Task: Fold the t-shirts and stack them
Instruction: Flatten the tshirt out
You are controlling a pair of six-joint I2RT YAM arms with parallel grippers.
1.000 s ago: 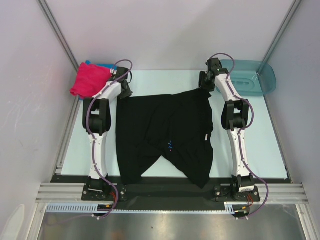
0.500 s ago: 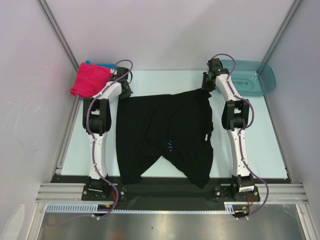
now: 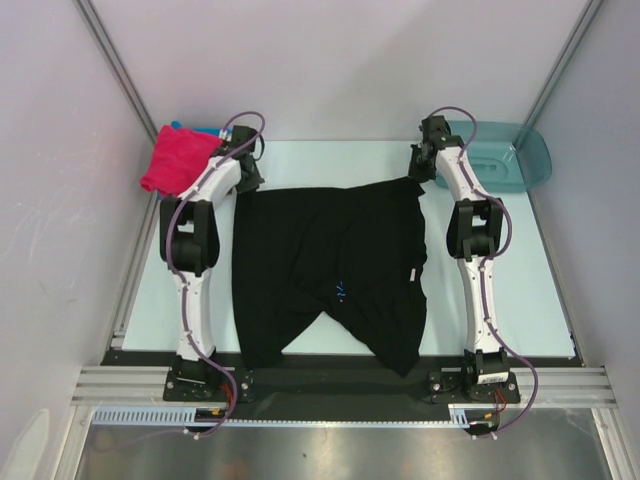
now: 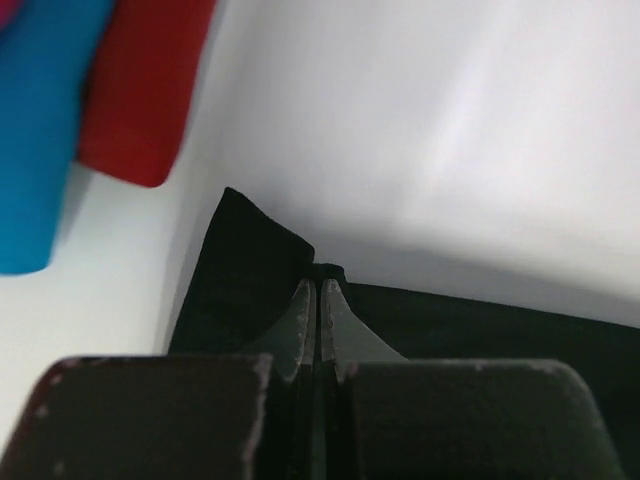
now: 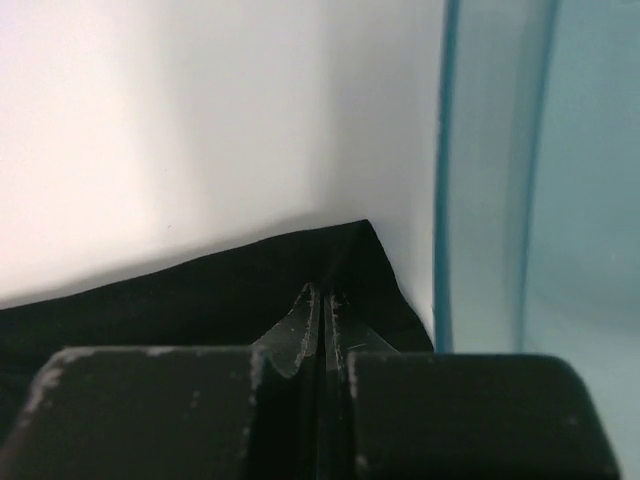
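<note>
Nearby, a teal basin (image 3: 515,160) sits just off the far-right corner of the black t-shirt (image 3: 335,270), which is spread on the desk (image 3: 530,290). A folded magenta-pink shirt (image 3: 180,158) lies off its far-left corner. Both arms stretch to its far edge, with the left hand (image 3: 248,178) and right hand (image 3: 418,172) pinched shut, apparently on those corners. Only the left wrist view shows a red shirt (image 4: 145,85) beside a blue shirt (image 4: 40,130).

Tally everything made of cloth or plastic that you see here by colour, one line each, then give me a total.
black t-shirt: 1
magenta-pink t-shirt: 1
blue t-shirt: 1
red t-shirt: 1
teal basin: 1
Total: 5
</note>
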